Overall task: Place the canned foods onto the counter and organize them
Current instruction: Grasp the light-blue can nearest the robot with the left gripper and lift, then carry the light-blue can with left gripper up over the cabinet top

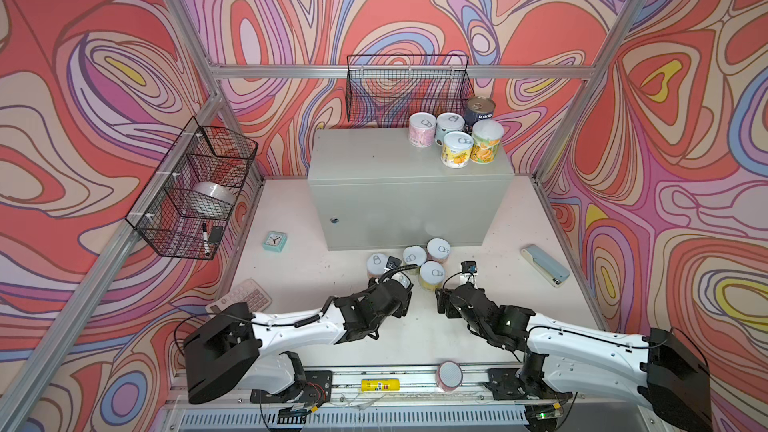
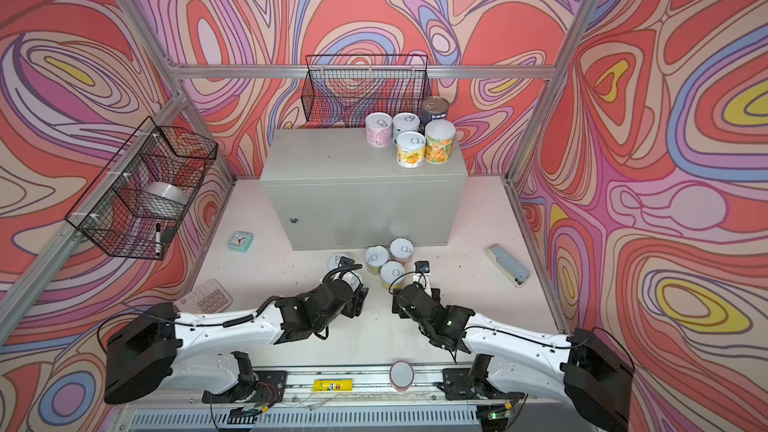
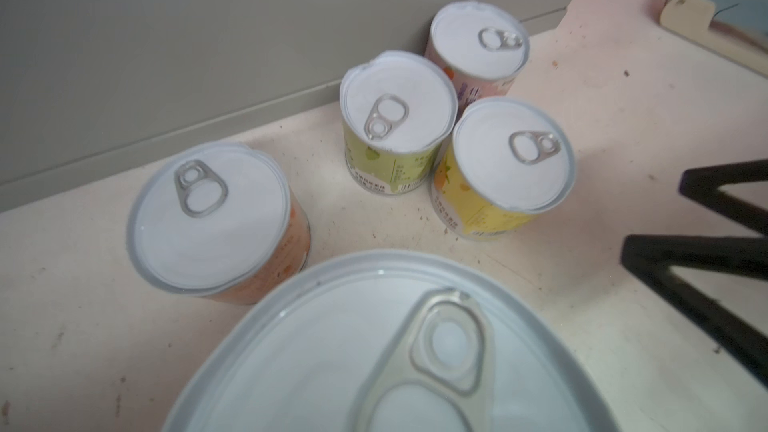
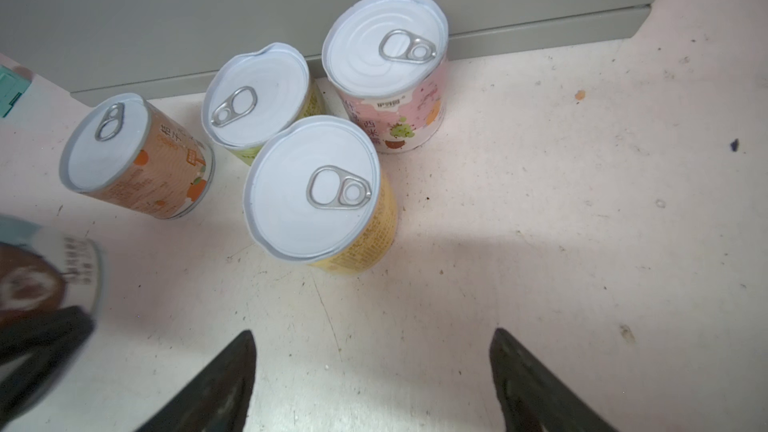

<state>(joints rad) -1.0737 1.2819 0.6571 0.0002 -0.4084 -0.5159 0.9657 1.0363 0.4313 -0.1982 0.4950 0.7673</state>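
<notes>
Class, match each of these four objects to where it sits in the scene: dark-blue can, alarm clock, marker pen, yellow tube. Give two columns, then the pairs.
1. dark-blue can
2. teal alarm clock
3. marker pen
4. yellow tube

A. in the wire basket on the side wall
B. on the metal rail at the near edge
C. on top of the grey metal cabinet
D. on the white tabletop beside the cabinet

Pairs: 1-C, 2-D, 3-A, 4-B

counter (image 1: 374, 160) right-rear: five cans (image 1: 457, 150) upright | before it: four cans (image 1: 432, 274) | left hand (image 1: 401, 284): one can (image 3: 374, 347)
</notes>
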